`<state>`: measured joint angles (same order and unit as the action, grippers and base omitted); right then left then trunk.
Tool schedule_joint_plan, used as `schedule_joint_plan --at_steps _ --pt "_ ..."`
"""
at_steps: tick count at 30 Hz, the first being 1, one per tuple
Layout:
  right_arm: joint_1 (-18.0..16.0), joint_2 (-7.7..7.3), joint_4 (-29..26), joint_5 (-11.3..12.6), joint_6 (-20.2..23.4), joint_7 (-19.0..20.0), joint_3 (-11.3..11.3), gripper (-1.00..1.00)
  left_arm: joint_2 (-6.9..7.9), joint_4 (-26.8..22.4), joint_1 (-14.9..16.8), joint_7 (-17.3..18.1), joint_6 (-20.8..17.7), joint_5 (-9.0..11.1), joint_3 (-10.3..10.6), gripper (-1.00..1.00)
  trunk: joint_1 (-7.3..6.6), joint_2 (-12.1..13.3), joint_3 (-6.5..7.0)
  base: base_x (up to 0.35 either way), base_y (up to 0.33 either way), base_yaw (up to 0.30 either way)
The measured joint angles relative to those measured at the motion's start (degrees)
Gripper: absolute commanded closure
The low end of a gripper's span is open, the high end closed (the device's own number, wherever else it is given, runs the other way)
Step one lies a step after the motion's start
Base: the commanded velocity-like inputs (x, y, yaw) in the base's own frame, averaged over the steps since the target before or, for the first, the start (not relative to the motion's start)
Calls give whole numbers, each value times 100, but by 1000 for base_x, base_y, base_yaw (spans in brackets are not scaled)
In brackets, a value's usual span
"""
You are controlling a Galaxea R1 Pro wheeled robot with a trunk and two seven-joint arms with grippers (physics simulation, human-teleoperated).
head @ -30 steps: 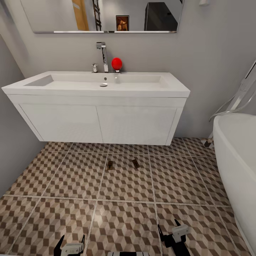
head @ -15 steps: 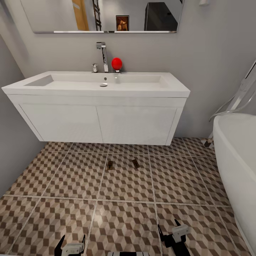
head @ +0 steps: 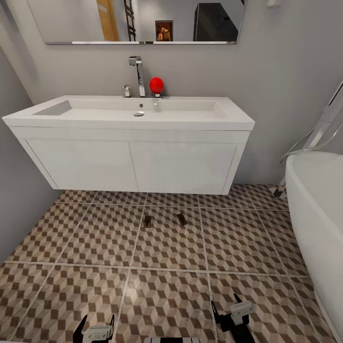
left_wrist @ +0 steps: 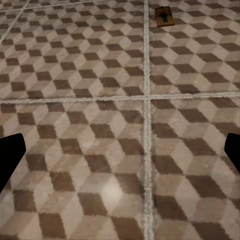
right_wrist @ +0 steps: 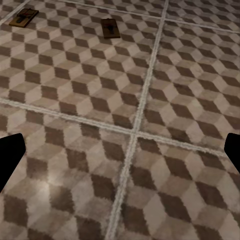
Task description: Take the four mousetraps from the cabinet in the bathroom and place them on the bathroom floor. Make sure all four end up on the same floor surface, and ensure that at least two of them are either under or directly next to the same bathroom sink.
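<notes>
2 mousetraps lie flat on the bathroom floor (head: pixel 166 247), both on the same tile just in front of the white sink cabinet (head: pixel 133 164): the left mousetrap (head: pixel 147 221) and the right mousetrap (head: pixel 182 219), near each other but apart. both sit well ahead of the pincers, between them in line, the left one closer to the left pincer's side and the right one closer to the right pincer's side.

the left pincer (head: pixel 96 328) hangs low over the patterned tiles at the near edge of the head view, its 2 dark fingers spread wide with nothing between them. in the left wrist view its fingertips (left_wrist: pixel 10 157) show at the 2 sides with bare tile between, and 1 mousetrap (left_wrist: pixel 164 16) lies far ahead of it, beside a grout line.

the right pincer (head: pixel 227 307) is also spread open and empty, slightly farther forward than the left. in the right wrist view its fingertips (right_wrist: pixel 10 155) frame bare tile, and both mousetraps lie well ahead: one (right_wrist: pixel 110 27) nearer the middle, the other (right_wrist: pixel 25 18) off to the side.

a red ball (head: pixel 156 85) sits on the sink top beside the tap (head: pixel 137 75), under a mirror (head: pixel 138 21). a white bathtub (head: pixel 317 224) stands on the right pincer's side.
</notes>
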<state>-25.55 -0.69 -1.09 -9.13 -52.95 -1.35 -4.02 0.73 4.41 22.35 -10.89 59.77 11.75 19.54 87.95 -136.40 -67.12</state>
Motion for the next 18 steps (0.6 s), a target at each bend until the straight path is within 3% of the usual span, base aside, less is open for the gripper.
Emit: schedule_joint_plan --at_steps 6,18 --pt "0 0 0 0 -1 0 0 -100 0 -1 0 0 0 0 0 -100 -87 159 75 0 0 0" --pt "0 0 0 0 -6 0 1 -100 0 -1 0 0 0 0 0 -100 -351 640 382 0 0 0"
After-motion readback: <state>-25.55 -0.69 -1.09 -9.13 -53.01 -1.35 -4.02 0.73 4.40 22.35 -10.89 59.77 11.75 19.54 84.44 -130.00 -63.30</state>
